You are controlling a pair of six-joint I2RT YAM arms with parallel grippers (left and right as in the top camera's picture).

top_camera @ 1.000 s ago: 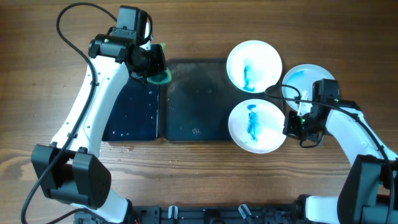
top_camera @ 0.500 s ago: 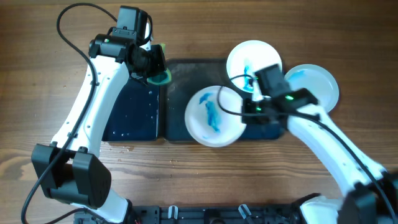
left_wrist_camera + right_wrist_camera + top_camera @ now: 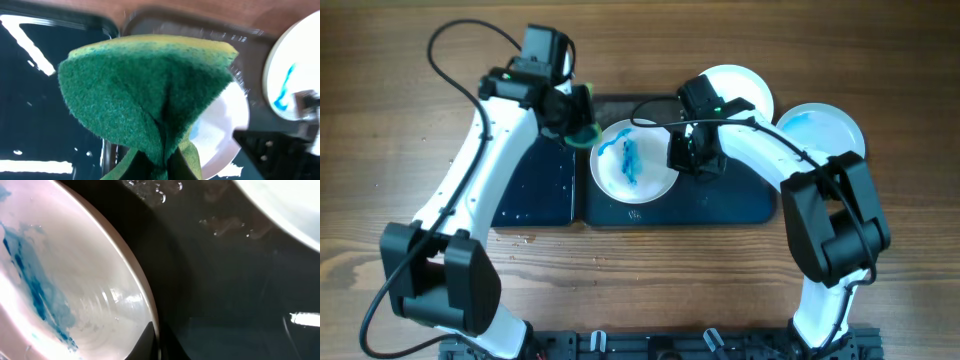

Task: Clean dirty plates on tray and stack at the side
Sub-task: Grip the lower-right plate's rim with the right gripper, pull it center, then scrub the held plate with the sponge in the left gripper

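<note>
My right gripper (image 3: pixel 678 158) is shut on the rim of a white plate (image 3: pixel 630 162) smeared with blue, holding it over the dark tray (image 3: pixel 720 195); the rim shows pinched between the fingers in the right wrist view (image 3: pixel 157 340), with the plate (image 3: pixel 60 280) to the left. My left gripper (image 3: pixel 578 122) is shut on a green sponge (image 3: pixel 582 128) just left of the plate. The sponge (image 3: pixel 150 90) fills the middle of the left wrist view. Two more white plates with blue marks sit at the right, one at the tray's far edge (image 3: pixel 740 90) and one on the table (image 3: pixel 828 128).
A second dark tray (image 3: pixel 535 190) with water drops lies under the left arm. The wooden table (image 3: pixel 380 120) surrounds both trays. Cables loop above both arms.
My right gripper carried the smeared plate left across the tray, toward the sponge. My left gripper with the sponge shifted slightly right.
</note>
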